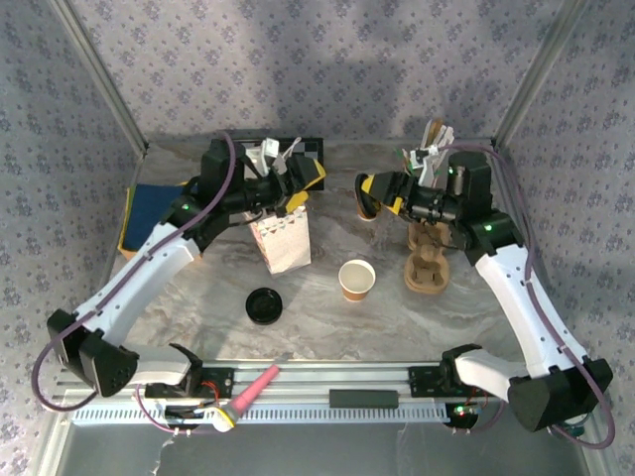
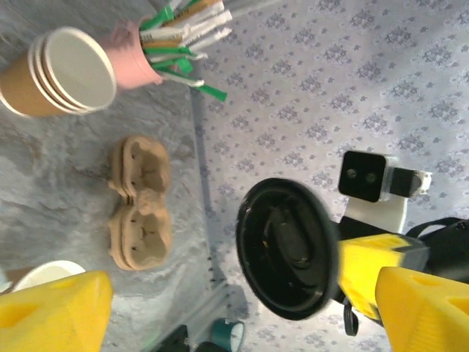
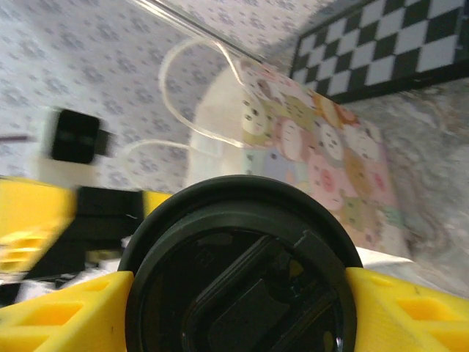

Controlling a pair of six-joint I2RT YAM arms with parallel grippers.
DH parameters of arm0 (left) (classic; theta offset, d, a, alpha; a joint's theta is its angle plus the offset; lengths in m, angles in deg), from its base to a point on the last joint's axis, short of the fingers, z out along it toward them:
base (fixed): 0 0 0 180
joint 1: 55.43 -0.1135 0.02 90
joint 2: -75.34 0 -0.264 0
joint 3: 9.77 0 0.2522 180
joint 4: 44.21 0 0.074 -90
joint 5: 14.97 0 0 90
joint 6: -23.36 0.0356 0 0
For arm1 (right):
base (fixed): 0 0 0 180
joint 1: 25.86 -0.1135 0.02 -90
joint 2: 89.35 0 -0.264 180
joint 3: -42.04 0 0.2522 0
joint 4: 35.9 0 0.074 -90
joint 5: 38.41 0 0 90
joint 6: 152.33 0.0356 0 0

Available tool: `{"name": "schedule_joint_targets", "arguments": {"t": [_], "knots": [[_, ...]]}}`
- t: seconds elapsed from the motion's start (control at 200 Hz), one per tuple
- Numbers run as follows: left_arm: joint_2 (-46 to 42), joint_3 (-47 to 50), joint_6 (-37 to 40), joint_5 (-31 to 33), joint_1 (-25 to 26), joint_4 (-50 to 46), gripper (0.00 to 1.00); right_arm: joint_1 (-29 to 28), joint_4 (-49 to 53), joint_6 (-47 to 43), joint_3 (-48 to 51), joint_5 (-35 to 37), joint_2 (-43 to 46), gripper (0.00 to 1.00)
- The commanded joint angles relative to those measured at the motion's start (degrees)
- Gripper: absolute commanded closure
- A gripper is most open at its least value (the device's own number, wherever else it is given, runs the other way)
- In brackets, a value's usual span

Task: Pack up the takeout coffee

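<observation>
Gripped edge to edge in the right pincer (image 3: 238, 279): a black lid (image 3: 234, 220), tilted on edge. Opposite, spread wide and holding nothing, the left pincer (image 1: 306, 188), just above a paper bag (image 1: 281, 243). Down from the right pincer, toward its base and apart: the open coffee cup (image 1: 357, 280). Probably called for levelling the lid, centring over the rim, pressing evenly.

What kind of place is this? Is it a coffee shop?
Probably not a real shop: it looks like a robot practice table set up as a takeout coffee counter. You can see a paper cup, a cardboard cup carrier and a stack of cups.
</observation>
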Motion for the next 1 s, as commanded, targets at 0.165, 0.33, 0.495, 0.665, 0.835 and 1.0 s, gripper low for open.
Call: {"name": "schedule_joint_targets", "arguments": {"t": [0.165,0.33,0.495,0.665,0.835,1.0], "knots": [[-6.44,-5.70,13.12,8.52,-1.38,-17.82,0.02,-11.28,21.06,-16.06,-3.56,20.20,-5.48,0.31],[-8.47,-7.73,16.91,10.39,-1.85,-23.25,0.02,-18.80,29.23,-19.59,-6.40,31.76,-10.01,0.34],[-10.74,-8.39,20.47,14.38,-2.00,-27.38,0.00,-24.90,35.83,-21.08,-8.33,40.00,-14.74,0.35],[-12.69,-5.30,20.15,14.95,-1.96,-27.05,0.00,-29.78,39.77,-22.04,-9.91,47.43,-19.36,0.35],[-13.81,-3.11,19.37,15.80,-2.01,-27.06,0.00,-31.74,39.15,-22.05,-9.63,50.28,-22.48,0.35],[-13.99,-2.76,19.15,16.44,-1.95,-27.86,0.00,-31.94,37.13,-20.75,-7.56,50.91,-22.95,0.35]]}}
